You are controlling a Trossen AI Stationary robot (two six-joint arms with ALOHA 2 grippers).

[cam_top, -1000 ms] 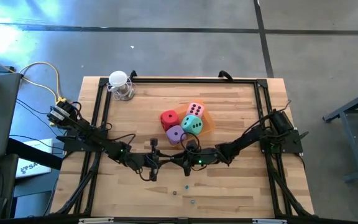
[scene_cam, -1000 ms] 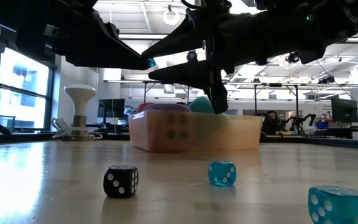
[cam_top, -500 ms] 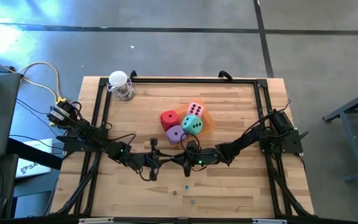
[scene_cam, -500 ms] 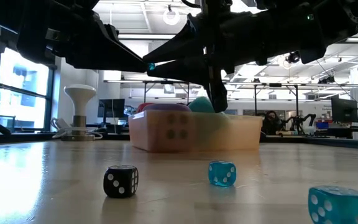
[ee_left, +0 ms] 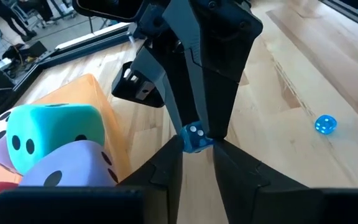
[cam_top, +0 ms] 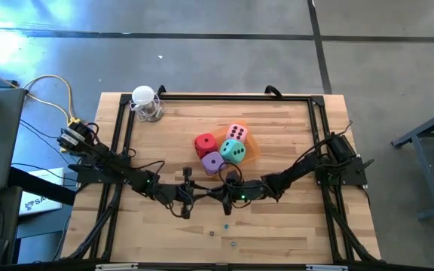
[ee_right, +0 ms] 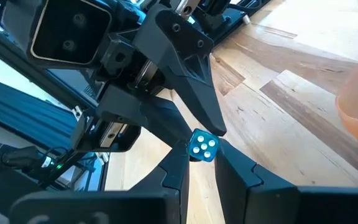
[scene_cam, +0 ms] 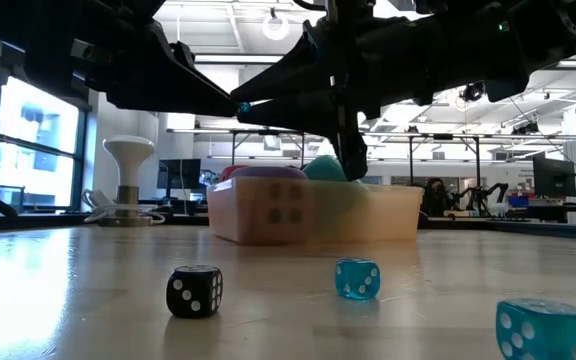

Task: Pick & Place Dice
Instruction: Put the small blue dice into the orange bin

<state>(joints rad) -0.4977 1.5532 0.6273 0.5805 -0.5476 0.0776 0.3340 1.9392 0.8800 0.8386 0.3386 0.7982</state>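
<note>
Four soft dice (cam_top: pixel 221 150) on orange tray (cam_top: pixel 250 149), both arms' fingers (ee_right: pixel 179 165) clamped on one small blue die (ee_right: pixel 202 146).

Left gripper (cam_top: pixel 204 195) and right gripper (cam_top: pixel 211 194) tip-to-tip, no gap between. Orange tray (cam_top: pixel 250 150) with big dice (cam_top: pixel 223 149) blocks just beyond them. Bare wood in front of tips, only small dice (scene_cam: pixel 356 279) scattered there.
</note>
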